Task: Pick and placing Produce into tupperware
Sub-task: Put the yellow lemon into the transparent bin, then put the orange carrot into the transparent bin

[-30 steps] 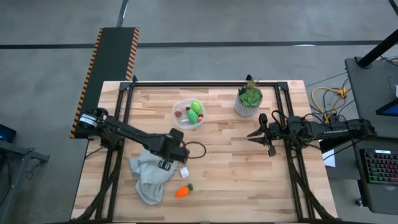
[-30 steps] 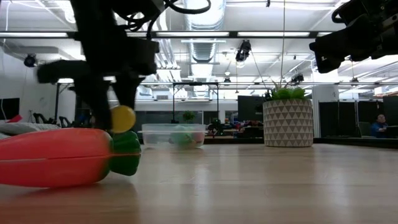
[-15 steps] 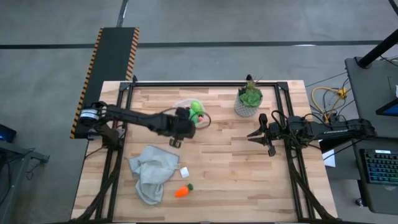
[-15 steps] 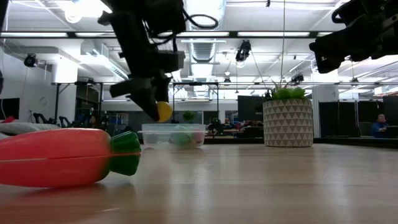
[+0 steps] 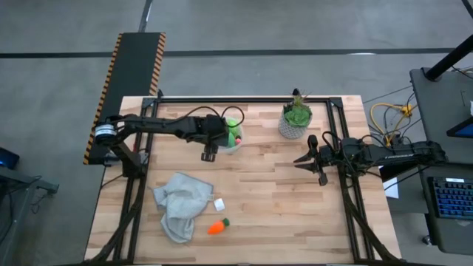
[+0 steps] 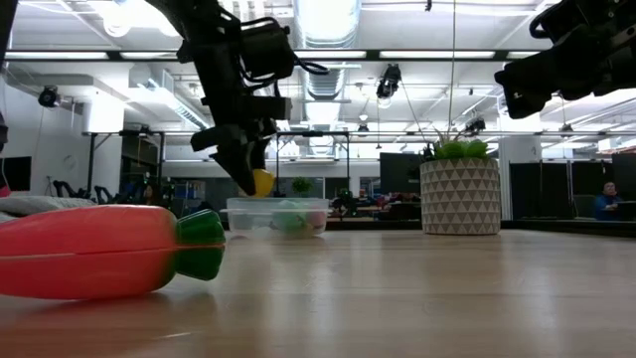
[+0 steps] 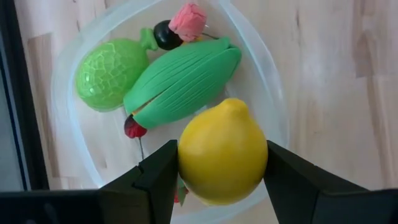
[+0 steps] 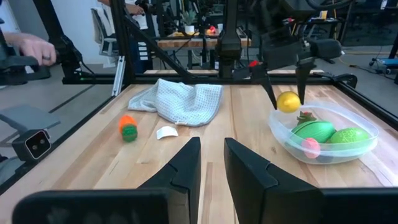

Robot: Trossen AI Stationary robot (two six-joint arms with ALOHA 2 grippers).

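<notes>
- One left gripper (image 7: 217,180) hangs over the tupperware's rim, left of centre in the upper half of the high view; its two fingers (image 7: 158,177) are clamped on a single yellow lemon (image 7: 222,151)
- In the low view that lemon (image 6: 262,182) sits just above the container's left edge, pinched at the tip of the left gripper (image 6: 248,171)
- One clear tupperware (image 5: 238,146) lies on the table (image 5: 281,192), upper middle of the high view, left of the plant pot
- Inside the tupperware (image 7: 273,93), the left wrist view lets me count: one ribbed green piece (image 7: 181,82) in the middle, one rounder light-green piece (image 7: 111,73) beside it, one pink piece (image 7: 188,18), one dark piece (image 7: 165,34) touching the pink one, and one small red piece (image 7: 134,127) at the ribbed piece's end
- One orange carrot (image 5: 216,227) with a green top lies lower centre of the high view, well apart from the container
- One small white cube (image 5: 219,205) sits between the carrot and one crumpled grey cloth (image 5: 179,205), just beside the cloth
- One green potted plant (image 5: 295,118) in a white pot stands right of the tupperware
- One right gripper (image 5: 304,158) waits at the right of the high view, above bare table; its fingers (image 8: 186,168) stand nearly closed with a narrow gap, holding nothing
- One person's hand (image 8: 28,46) shows at the upper left of the right wrist view, beyond the table
</notes>
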